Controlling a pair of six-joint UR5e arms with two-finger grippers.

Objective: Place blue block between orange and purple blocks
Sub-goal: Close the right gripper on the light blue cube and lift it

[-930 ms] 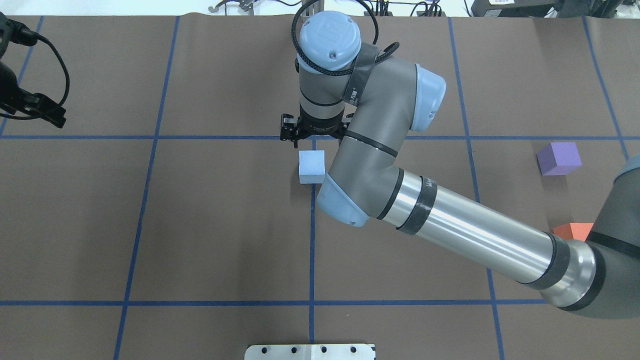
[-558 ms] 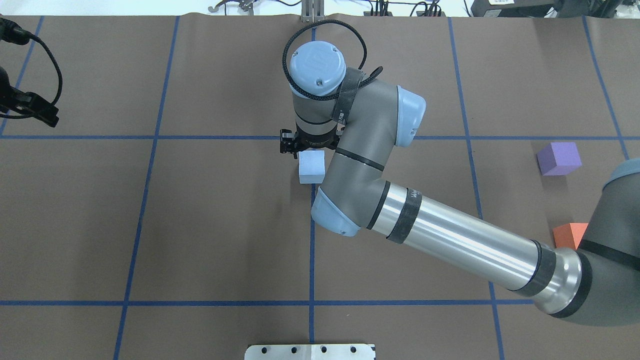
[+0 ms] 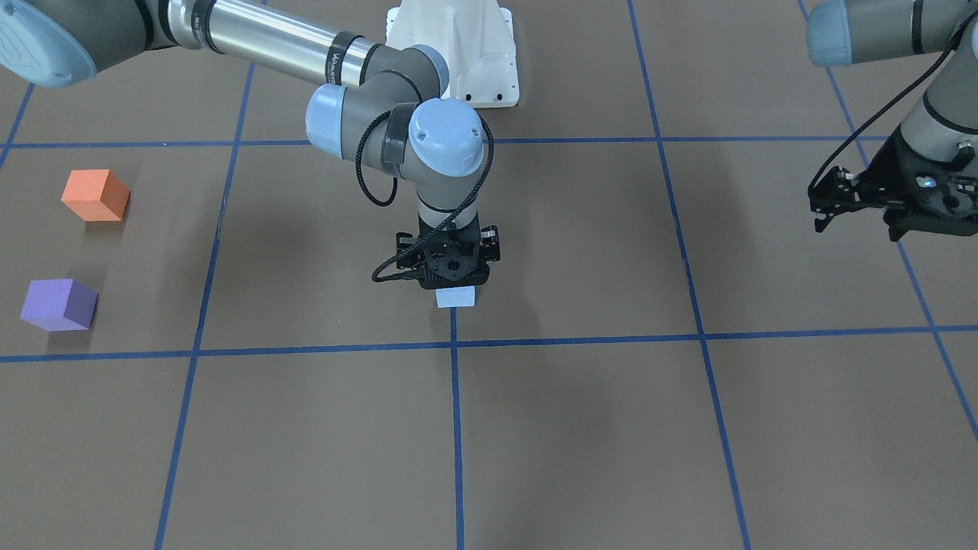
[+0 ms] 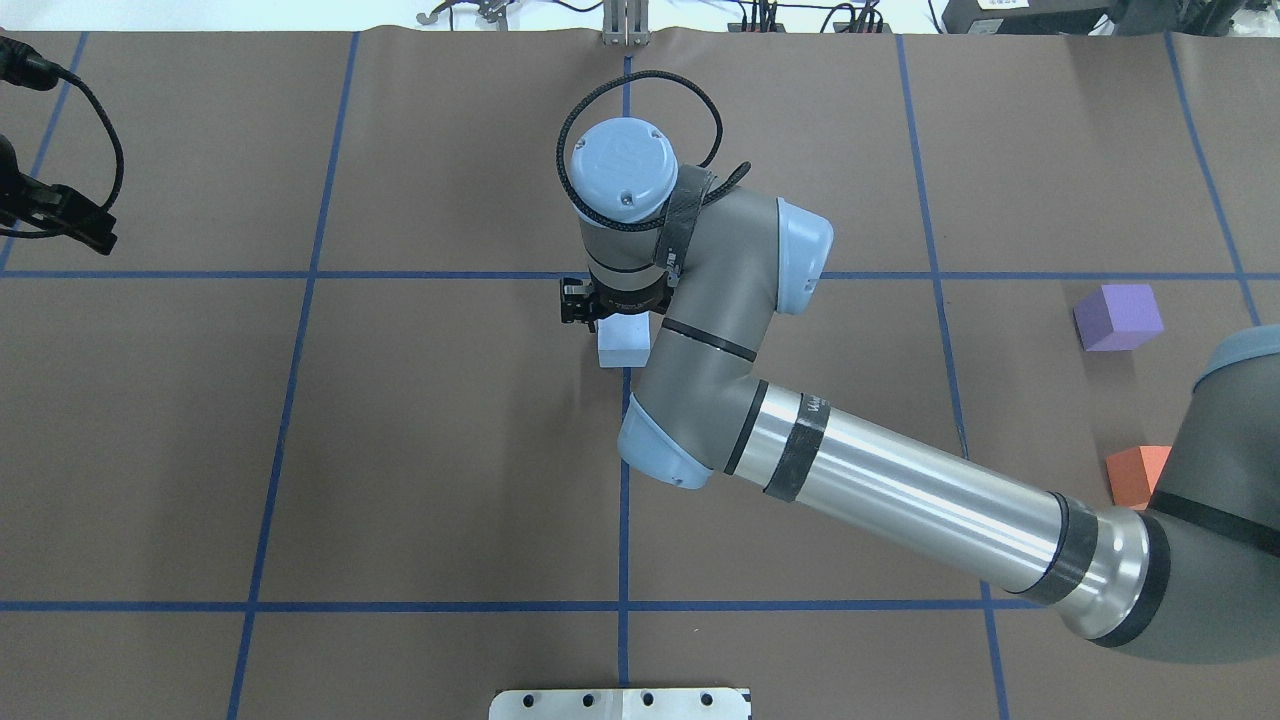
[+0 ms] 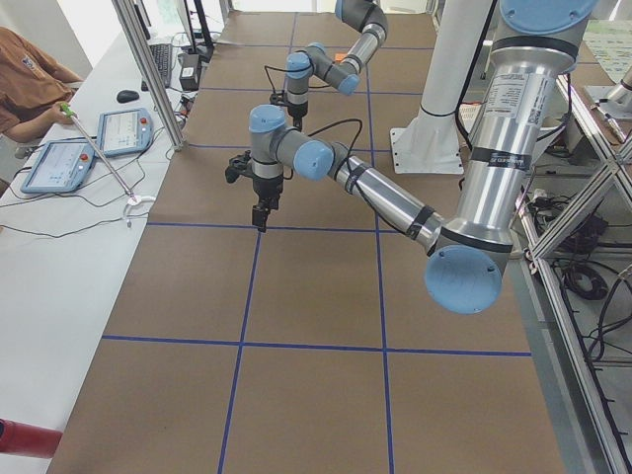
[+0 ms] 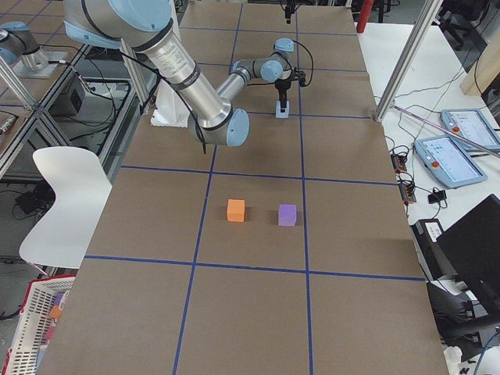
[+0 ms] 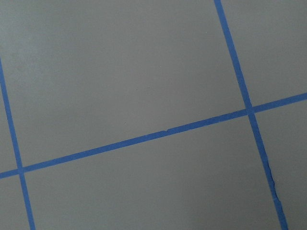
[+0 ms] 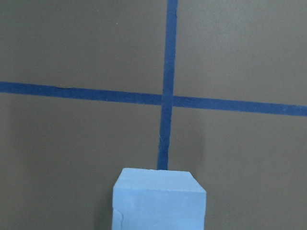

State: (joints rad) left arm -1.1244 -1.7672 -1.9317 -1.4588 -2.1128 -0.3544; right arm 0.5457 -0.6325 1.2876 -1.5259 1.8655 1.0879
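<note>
The blue block (image 3: 456, 299) sits near the table's centre, by a tape crossing; it also shows in the overhead view (image 4: 622, 348) and fills the bottom of the right wrist view (image 8: 159, 201). My right gripper (image 3: 451, 285) points straight down directly over it. The jaws look open, the fingertips are hidden, and most of the block is covered. The orange block (image 3: 94, 195) and the purple block (image 3: 57, 305) stand apart on the robot's far right, with a gap between them. My left gripper (image 3: 857, 228) hangs open and empty above the table's left side.
Blue tape lines (image 7: 144, 139) divide the brown table mat into squares. The white robot base plate (image 3: 452, 53) is at the robot's edge. My right arm's long forearm (image 4: 900, 500) spans the table above the orange block (image 4: 1135, 475) side.
My right wrist has come down and shifted slightly toward the robot, so it now covers the top of the blue block. The block itself has not moved, and the left arm has barely moved.
</note>
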